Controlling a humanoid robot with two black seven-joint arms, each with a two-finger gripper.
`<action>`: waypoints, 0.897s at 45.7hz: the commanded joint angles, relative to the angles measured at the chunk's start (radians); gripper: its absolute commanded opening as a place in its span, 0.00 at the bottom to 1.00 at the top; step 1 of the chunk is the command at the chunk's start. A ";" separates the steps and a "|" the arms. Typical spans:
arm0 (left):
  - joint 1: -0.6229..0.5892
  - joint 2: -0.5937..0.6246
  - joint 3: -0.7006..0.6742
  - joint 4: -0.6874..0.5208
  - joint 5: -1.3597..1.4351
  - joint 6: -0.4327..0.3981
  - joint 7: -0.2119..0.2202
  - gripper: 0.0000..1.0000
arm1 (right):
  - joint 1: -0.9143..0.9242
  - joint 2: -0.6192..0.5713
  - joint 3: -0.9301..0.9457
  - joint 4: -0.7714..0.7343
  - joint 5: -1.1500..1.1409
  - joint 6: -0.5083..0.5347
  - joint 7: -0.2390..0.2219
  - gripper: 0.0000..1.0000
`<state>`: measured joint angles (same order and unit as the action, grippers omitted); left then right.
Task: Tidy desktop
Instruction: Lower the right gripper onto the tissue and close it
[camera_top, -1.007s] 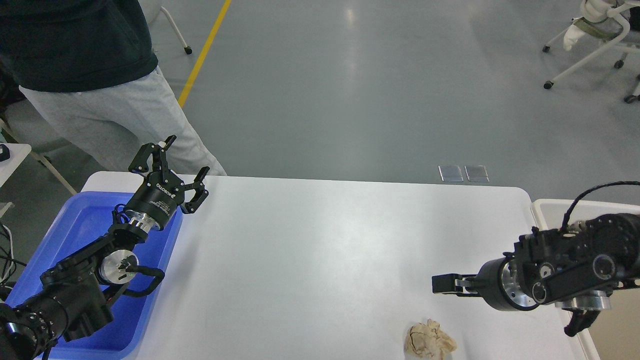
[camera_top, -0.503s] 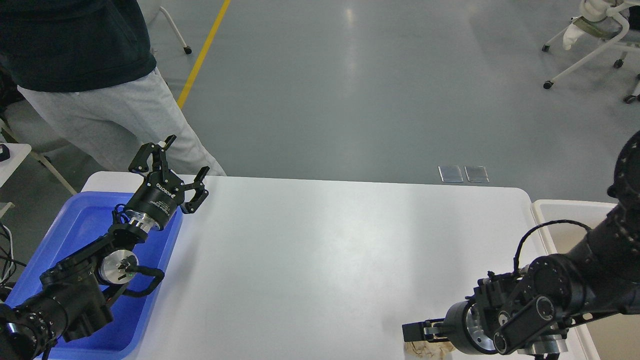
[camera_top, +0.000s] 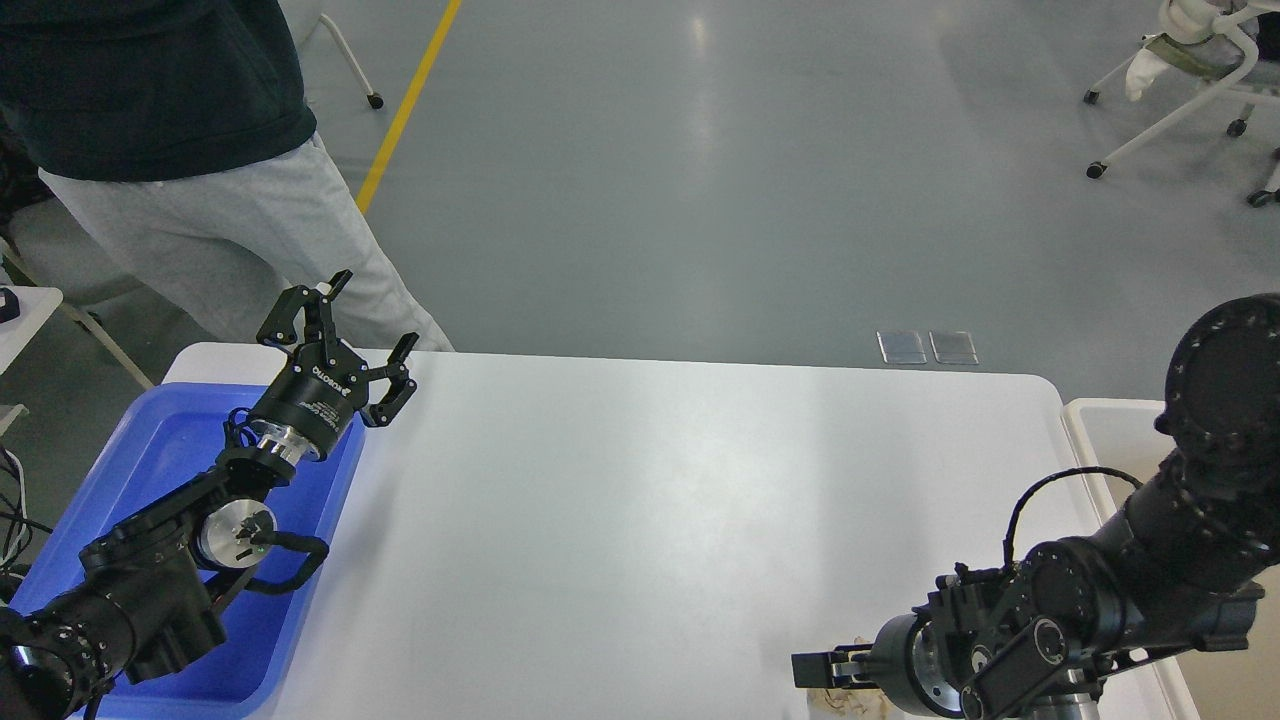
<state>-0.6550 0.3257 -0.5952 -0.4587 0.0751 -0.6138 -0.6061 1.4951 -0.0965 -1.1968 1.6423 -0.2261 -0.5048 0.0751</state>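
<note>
One smooth white rectangular desktop carries one crumpled tan paper wad beneath the right gripper, finger state unclear, while the left gripper stands spread over one blue plastic tray.

white desktop, blue tray, black arms, grey floor with a yellow line, tan crumpled paper

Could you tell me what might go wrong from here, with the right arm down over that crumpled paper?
The crumpled paper lies at the near edge of the desktop, mostly hidden under the right gripper; a nudge could push it off. Whether the jaws are open is unclear, so the grasp may miss.
</note>
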 joint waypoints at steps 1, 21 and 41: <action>0.000 -0.001 0.000 0.000 0.000 0.000 0.000 1.00 | -0.030 0.008 -0.003 -0.050 0.001 -0.008 0.000 1.00; 0.000 -0.001 0.000 0.000 0.000 0.000 -0.001 1.00 | -0.090 0.021 0.006 -0.081 0.001 -0.008 0.002 0.99; 0.000 0.000 0.000 0.000 0.000 0.000 -0.001 1.00 | -0.131 0.021 0.005 -0.150 -0.015 -0.009 0.017 0.95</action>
<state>-0.6550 0.3254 -0.5952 -0.4587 0.0752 -0.6137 -0.6074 1.3813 -0.0757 -1.1907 1.5224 -0.2328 -0.5126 0.0812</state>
